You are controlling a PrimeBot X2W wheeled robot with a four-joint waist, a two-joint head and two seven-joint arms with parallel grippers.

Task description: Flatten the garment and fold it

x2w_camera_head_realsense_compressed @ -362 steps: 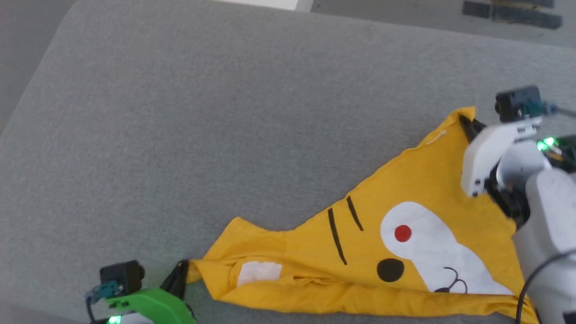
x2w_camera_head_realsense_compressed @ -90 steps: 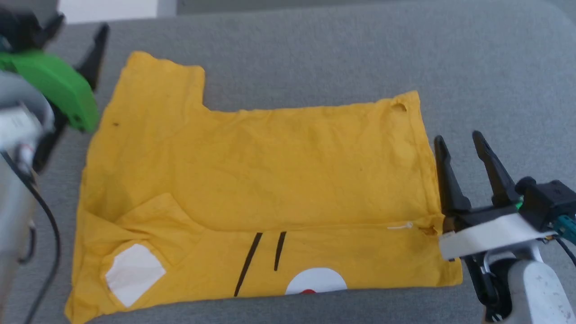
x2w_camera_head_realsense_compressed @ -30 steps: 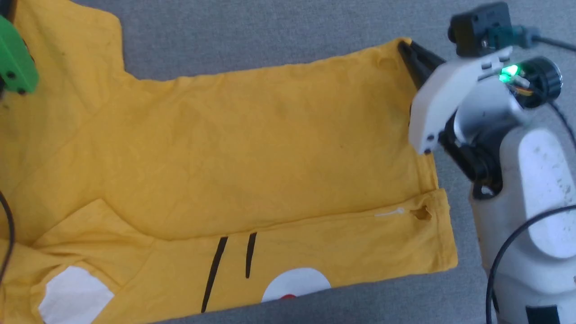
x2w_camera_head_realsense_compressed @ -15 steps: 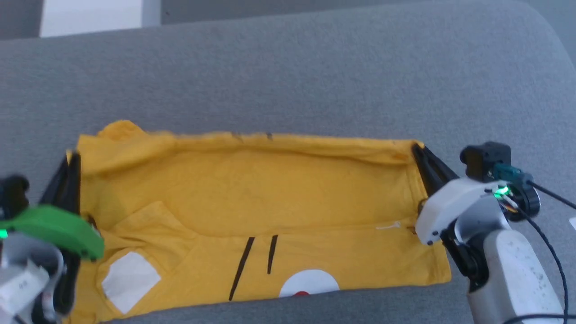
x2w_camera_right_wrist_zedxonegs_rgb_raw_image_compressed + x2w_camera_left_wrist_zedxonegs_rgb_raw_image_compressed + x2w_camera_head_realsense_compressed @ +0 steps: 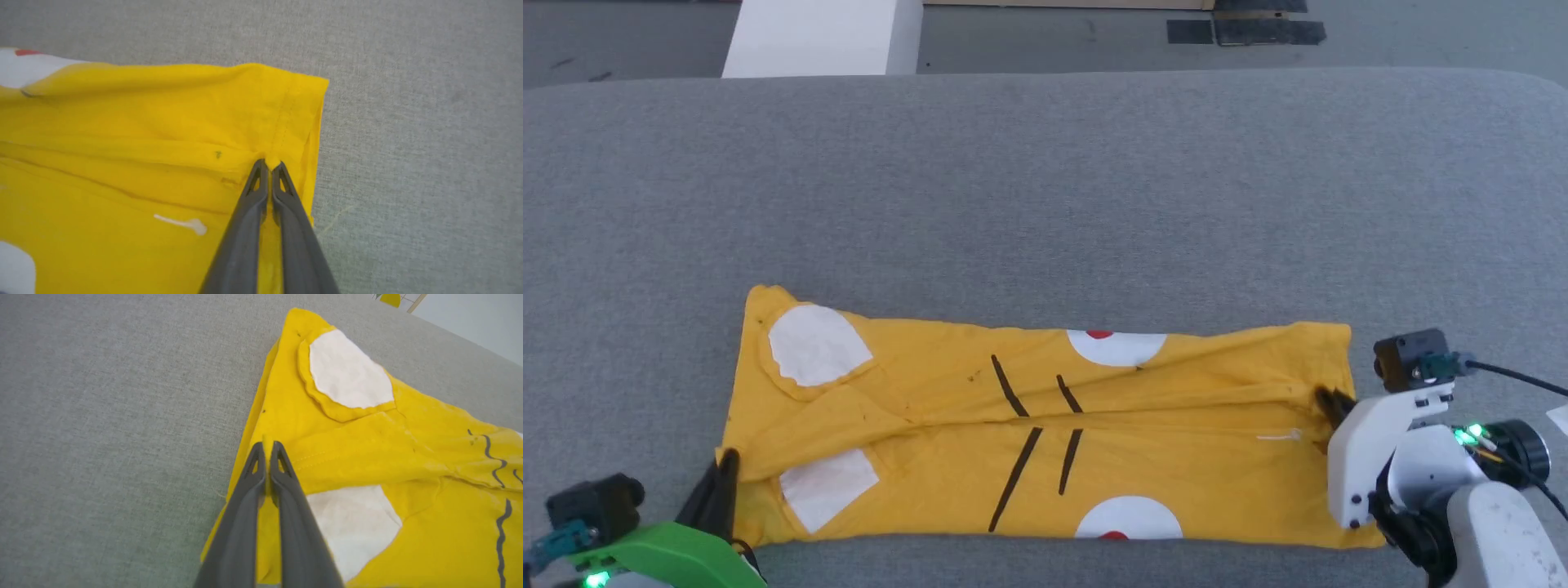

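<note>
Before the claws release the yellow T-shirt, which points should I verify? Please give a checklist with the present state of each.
1. Left claw shut on the left end of the bright yellow cotton T-shirt: ok.
2. Right claw shut on the right hem end: ok.
3. Folded flap's edge reaches the middle of the strip: ok.
4. Whole shirt lies on the grey fabric surface: ok.
5. Top layer smooth: not ok, creases run toward the right claw.
6. Layers underneath flat: cannot tell.
</note>
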